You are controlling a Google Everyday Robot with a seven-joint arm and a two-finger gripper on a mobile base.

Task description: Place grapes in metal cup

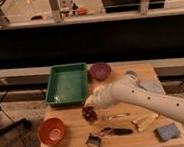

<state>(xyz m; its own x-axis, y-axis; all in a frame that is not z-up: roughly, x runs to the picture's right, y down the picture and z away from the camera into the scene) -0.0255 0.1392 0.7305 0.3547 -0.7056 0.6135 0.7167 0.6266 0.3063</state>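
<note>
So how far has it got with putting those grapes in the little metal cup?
Partway, I'd say. The grapes hang from the gripper above the wooden table, not in any cup. The robot's hand is right above them at the arm's tip, so picking them up looks done. The metal cup is partly hidden behind the arm at the table's far edge. Carrying and dropping them in remains.

Dim, warm overhead light, a dark background, everything softly blurred. The gripper (89, 105), just above the shadowed grapes (89, 115), ends the brightly lit pale arm (149, 97).
</note>
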